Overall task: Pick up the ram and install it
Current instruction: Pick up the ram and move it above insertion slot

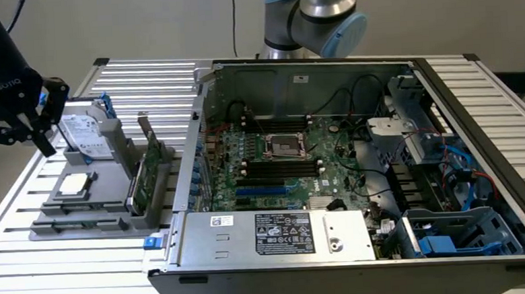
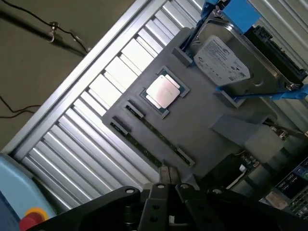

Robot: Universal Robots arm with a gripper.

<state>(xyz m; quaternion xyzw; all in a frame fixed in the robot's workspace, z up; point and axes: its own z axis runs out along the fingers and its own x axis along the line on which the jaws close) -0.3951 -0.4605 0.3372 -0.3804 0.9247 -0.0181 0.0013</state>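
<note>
Closed fingertips of the gripper [image 2: 168, 173] sit nearest the wrist camera, pressed together with nothing between them. They hang above the grey holder [image 2: 216, 113] rather than touching it.

Just past the fingertips lies the ram [image 2: 156, 137], a thin green stick standing on edge in a slot of the holder, with a small clip block at each end. It is untouched and not yet lifted. Just beyond it, a square processor chip [image 2: 163, 91] rests flat in its own recess. Farther off, a hard drive [image 2: 224, 60] leans in blue brackets.

From the exterior view, the holder stands on the slatted table [image 1: 35, 267] at that view's left. The open computer case [image 1: 358, 246] is at its right, and the motherboard [image 1: 286, 162] lies inside it, well apart from the ram.

The step in hand looks like the approach for the pick. To do it well, the fingers would have to spread first. They should then come down square to the stick, one on each flat face. A grip near its middle, clear of both end clips, would keep it from tilting. A straight lift should stop it binding in the slot or knocking the processor chip.
</note>
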